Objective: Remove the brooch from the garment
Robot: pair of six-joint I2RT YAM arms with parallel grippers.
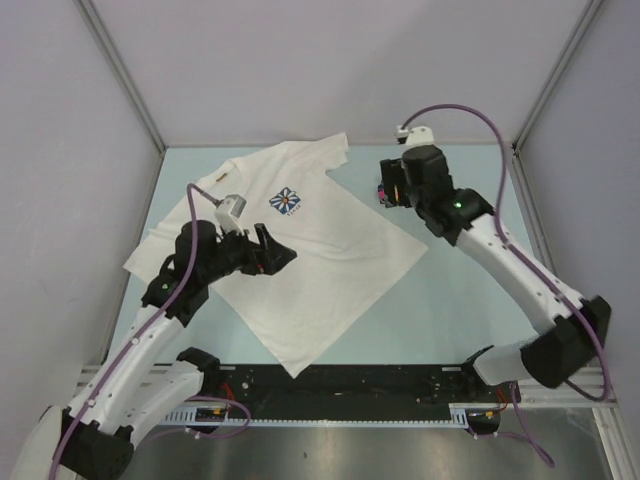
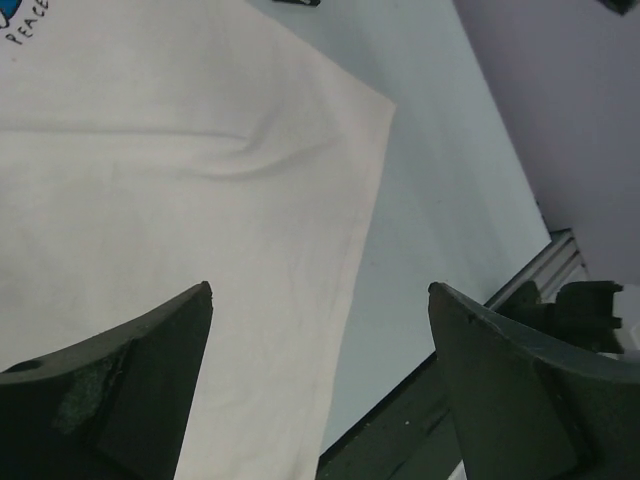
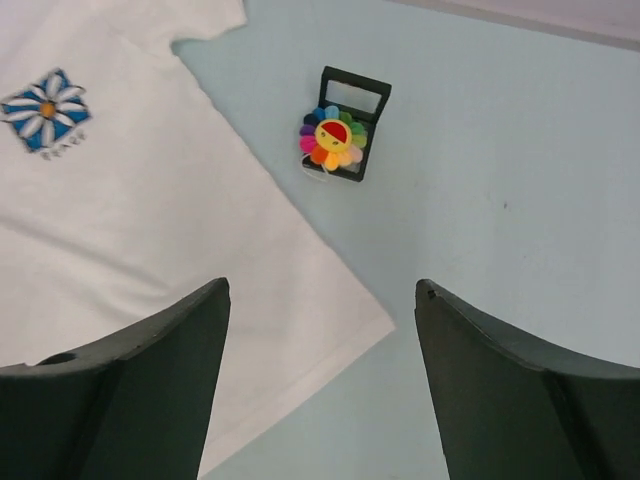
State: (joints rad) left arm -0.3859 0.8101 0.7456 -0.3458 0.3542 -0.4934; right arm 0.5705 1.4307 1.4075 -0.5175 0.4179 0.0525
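The garment [image 1: 320, 265] is a white T-shirt lying flat on the pale blue table, with a blue-and-white flower emblem [image 1: 288, 201] on its chest. The brooch [image 3: 333, 137], a rainbow-petalled flower on a black backing, lies on the bare table just off the shirt's edge [image 3: 300, 260], apart from the cloth. My right gripper [image 3: 322, 284] is open and empty, hovering above the brooch and the shirt's corner. My left gripper [image 2: 320, 289] is open and empty over the shirt's lower part [image 2: 150, 180]; in the top view it [image 1: 278, 250] sits below the emblem.
Grey walls with metal posts enclose the table on three sides. A black rail [image 1: 340, 392] with the arm bases runs along the near edge. Bare table [image 1: 450, 290] lies right of the shirt, under the right arm.
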